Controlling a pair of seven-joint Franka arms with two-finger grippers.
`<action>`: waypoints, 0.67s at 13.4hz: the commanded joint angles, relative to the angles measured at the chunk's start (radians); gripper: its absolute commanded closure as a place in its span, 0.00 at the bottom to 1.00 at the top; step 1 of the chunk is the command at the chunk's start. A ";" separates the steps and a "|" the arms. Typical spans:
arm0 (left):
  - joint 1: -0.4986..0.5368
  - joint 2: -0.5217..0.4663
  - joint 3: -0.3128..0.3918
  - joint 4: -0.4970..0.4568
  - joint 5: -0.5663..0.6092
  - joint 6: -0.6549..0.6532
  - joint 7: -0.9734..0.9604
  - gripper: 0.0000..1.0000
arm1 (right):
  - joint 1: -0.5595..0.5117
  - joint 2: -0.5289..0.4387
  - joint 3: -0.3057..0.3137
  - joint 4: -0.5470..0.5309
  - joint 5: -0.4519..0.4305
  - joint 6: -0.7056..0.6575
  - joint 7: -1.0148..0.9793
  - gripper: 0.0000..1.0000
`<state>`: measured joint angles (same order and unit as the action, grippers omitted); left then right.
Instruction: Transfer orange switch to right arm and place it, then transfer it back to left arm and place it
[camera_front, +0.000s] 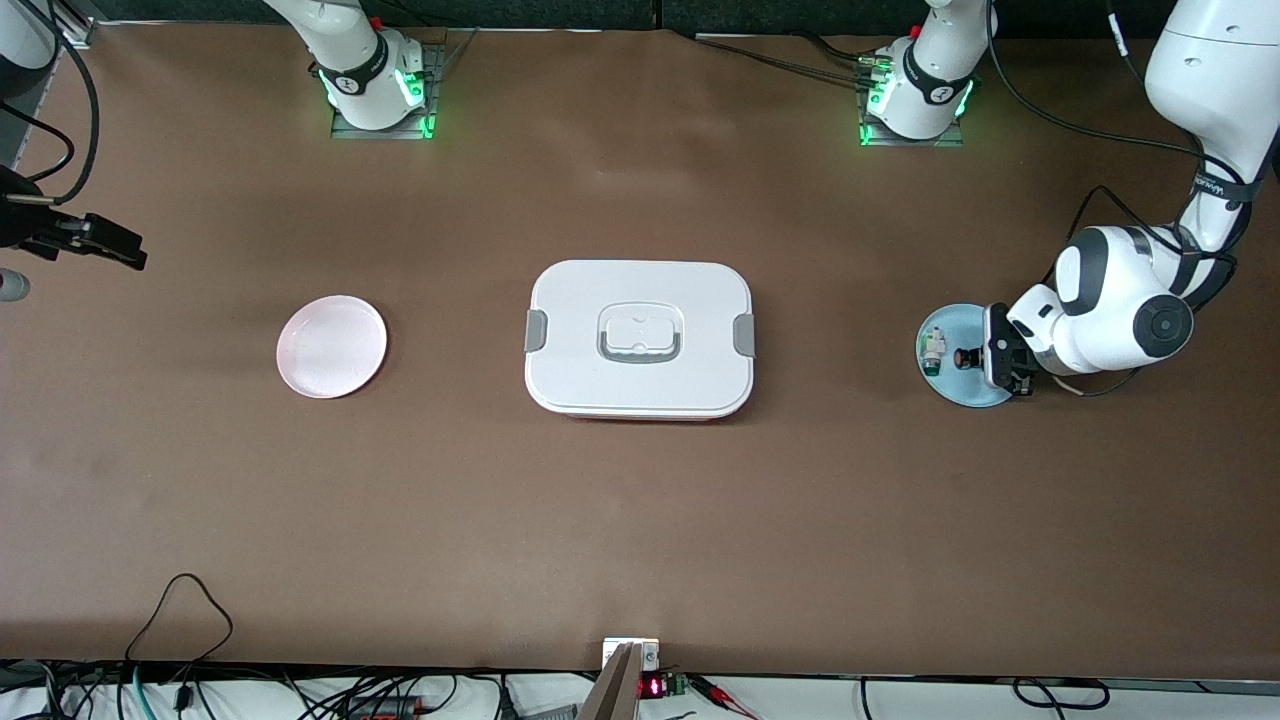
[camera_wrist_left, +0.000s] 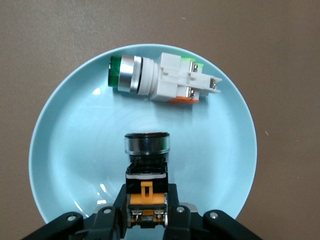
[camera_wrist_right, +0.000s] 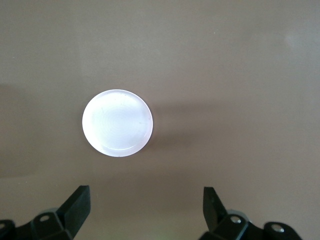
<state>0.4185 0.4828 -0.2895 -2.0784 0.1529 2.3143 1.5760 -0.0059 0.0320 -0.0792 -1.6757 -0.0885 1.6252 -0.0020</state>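
The orange switch (camera_front: 968, 357) (camera_wrist_left: 146, 165), black with a silver ring and an orange section, is at the pale blue plate (camera_front: 960, 388) (camera_wrist_left: 65, 150) at the left arm's end of the table. My left gripper (camera_front: 1000, 360) (camera_wrist_left: 146, 205) is shut on its orange end. Whether the switch touches the plate I cannot tell. The white box (camera_front: 640, 340) with grey clips sits mid-table. My right gripper (camera_front: 125, 250) (camera_wrist_right: 146, 200) hangs open and empty over the right arm's end of the table, above the table beside a pink plate (camera_front: 331, 346) (camera_wrist_right: 117, 122).
A white-and-green part (camera_front: 933, 350) (camera_wrist_left: 160, 80) lies on the blue plate beside the switch. Both arm bases stand along the table edge farthest from the front camera. Cables run along the nearest edge.
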 joint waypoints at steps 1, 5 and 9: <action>0.011 0.008 -0.007 -0.005 0.020 0.016 -0.011 0.96 | 0.008 -0.027 -0.017 -0.030 0.054 0.016 -0.018 0.00; 0.011 0.014 -0.003 -0.005 0.020 0.017 -0.013 0.78 | 0.014 -0.059 -0.016 -0.106 0.062 0.129 -0.018 0.00; 0.025 0.027 -0.003 0.000 0.020 0.016 -0.013 0.00 | 0.011 -0.081 -0.013 -0.104 0.055 0.055 -0.024 0.00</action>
<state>0.4251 0.5013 -0.2863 -2.0787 0.1529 2.3167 1.5744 -0.0014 -0.0133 -0.0832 -1.7714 -0.0405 1.7244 -0.0070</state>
